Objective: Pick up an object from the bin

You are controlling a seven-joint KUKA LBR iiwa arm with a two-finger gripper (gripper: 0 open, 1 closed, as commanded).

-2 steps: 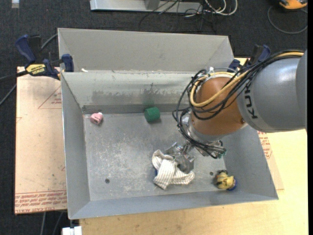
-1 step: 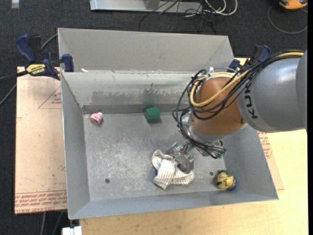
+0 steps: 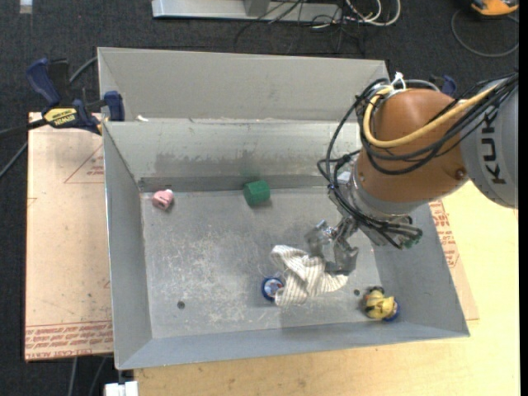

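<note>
**Five items in bin (image 3: 247,143); gripper (image 3: 337,252) low at white cloth (image 3: 301,277)**

Item 1, white cloth, crumpled: front-centre of floor, nearest thing to the gripper. Lies to the view's left of the gripper and a bit toward the front wall. Its right end is touching or just under the tool, can't say which from here. Long axis approx. left-right across the view, right end nearer the gripper. No clear pointing end, it's a rumpled heap.
Gripper state: can't tell, apart or together; nothing seen clamped.
Item 2, small blue-and-white round thing (image 3: 272,288): against cloth's left end.
Item 3, yellow toy (image 3: 379,304): front-right, near gripper, apart from cloth.
Item 4, green block (image 3: 257,192): by back wall, well apart.
Item 5, pink bit (image 3: 163,199): back-left, farthest.
Judgement: next move prob. a short shift left over cloth's middle.
</note>
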